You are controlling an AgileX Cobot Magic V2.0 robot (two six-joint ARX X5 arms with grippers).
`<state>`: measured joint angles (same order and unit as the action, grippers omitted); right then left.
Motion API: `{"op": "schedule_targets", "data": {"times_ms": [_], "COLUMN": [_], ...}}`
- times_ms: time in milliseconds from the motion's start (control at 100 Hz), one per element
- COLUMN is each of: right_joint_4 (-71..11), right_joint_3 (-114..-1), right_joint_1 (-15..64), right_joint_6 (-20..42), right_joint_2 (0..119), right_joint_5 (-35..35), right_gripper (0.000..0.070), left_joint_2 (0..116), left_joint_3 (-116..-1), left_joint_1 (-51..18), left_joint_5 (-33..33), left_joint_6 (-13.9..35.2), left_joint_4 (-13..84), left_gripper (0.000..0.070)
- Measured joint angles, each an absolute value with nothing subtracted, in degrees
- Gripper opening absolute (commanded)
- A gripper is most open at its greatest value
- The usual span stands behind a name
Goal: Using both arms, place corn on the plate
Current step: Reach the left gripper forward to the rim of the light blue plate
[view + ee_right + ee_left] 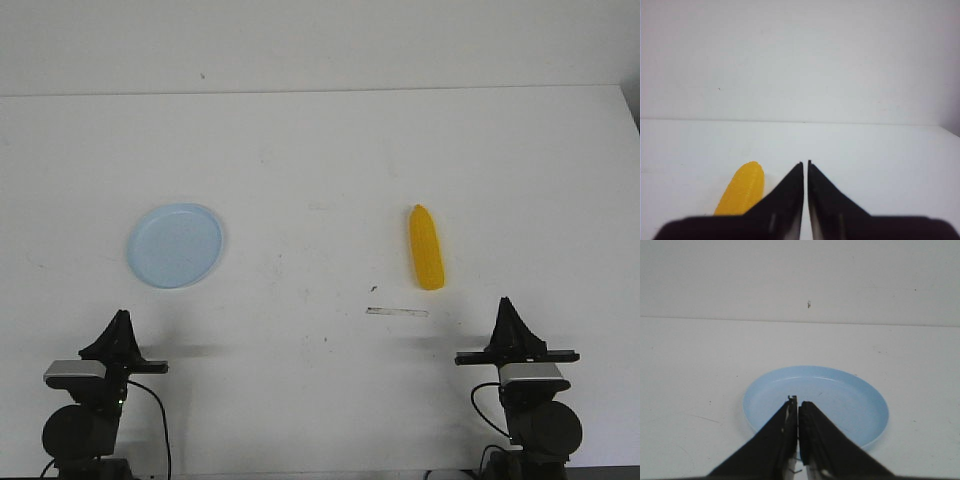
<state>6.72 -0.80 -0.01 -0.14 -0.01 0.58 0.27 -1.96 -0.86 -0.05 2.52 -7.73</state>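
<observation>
The yellow corn (427,247) lies on the white table right of centre, its tapered tip pointing away from me. It also shows in the right wrist view (741,189). The pale blue plate (175,244) sits empty at the left. It also shows in the left wrist view (850,400). My left gripper (120,322) is shut and empty near the front edge, short of the plate; its tips show in the left wrist view (798,402). My right gripper (506,307) is shut and empty, near the front edge and to the right of the corn; its tips show in the right wrist view (805,162).
A thin dark mark (397,312) lies on the table just in front of the corn. The table's far edge meets a white wall. The table's right edge (630,110) shows at the far right.
</observation>
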Motion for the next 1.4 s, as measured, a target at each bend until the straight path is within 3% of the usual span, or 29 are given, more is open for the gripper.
{"op": "schedule_targets", "data": {"times_ms": [350,510,750,1400], "right_joint_4": [6.72,6.72,6.72,6.72], "right_joint_3": [-0.8,-0.8,-0.8,-0.8], "right_joint_1": [-0.01,-0.01,-0.01,-0.01], "right_joint_6": [-0.14,-0.14,-0.14,-0.14], "right_joint_2": [-0.01,-0.01,-0.01,-0.01], "right_joint_5": [0.58,0.58,0.58,0.56], "right_gripper": [0.0015,0.0015,0.0015,0.0015], "left_joint_2": [0.27,0.32,5.67,56.18], "left_joint_3": [-1.96,-2.61,-15.49,-50.13], "left_joint_1": [-0.86,-0.86,-0.86,-0.71], "left_joint_5": [-0.45,-5.15,-6.85,-5.21], "left_joint_6": [2.52,2.52,2.52,2.61], "left_joint_4": [-9.52,-12.14,-8.01,19.53], "left_gripper": [0.0001,0.0002,0.0001,0.0002]}}
